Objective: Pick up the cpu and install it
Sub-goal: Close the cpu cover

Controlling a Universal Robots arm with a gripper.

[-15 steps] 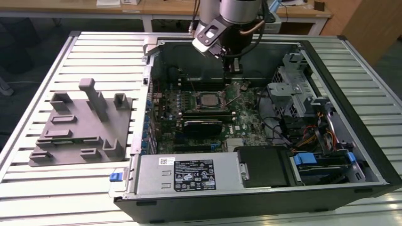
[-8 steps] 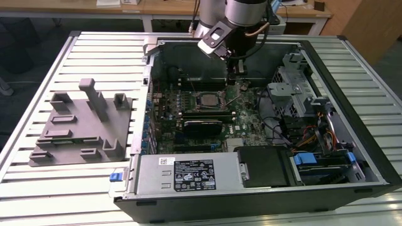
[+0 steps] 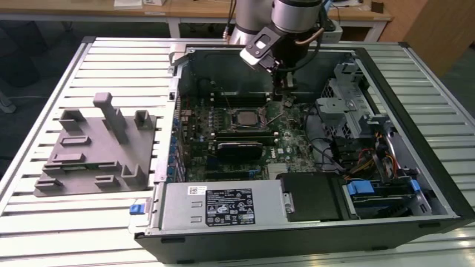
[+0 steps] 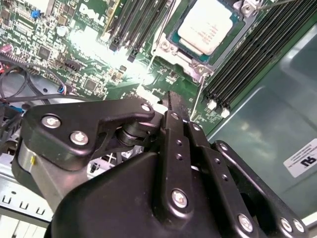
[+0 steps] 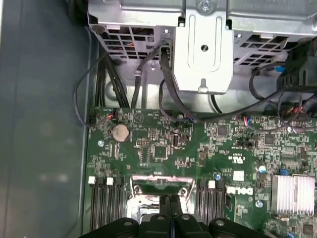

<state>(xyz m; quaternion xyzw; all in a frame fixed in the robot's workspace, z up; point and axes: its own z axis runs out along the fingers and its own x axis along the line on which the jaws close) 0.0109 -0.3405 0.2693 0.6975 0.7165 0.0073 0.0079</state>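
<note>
**Ana:** Since the cpu (image 4: 207, 25) already lies inside the socket frame (image 4: 168, 49) on the motherboard (image 5: 163, 148), what worries you here?

**Ben:** The jaws. They are pressed together with nothing between them. They hang low inside the open case (image 3: 445, 183), just beside the socket, on its far side and toward the exterior view's right.

**Ana:** So the risk is a bump?

**Ben:** Yes. If a push downward goes off target, the closed tips could land on the memory slots (image 4: 257, 54). They could also hit the thin wire lever (image 4: 196, 96) standing close by, and I think that would bend easily.

**Ana:** And the chip itself?

**Ben:** I cannot tell whether it sits fully flat in its frame. If it is slightly tilted, pressure on its metal top could damage the contacts underneath.

**Ana:** Is anything else in reach?

**Ben:** Black cables (image 5: 165, 79) cross the board's edge near the drive cage, and a sideways swing of the arm (image 3: 297, 16) might snag one. The grey fixture block (image 3: 97, 150) rests on the desk (image 3: 44, 222) well apart, at the exterior view's left, so it poses no danger.
</note>
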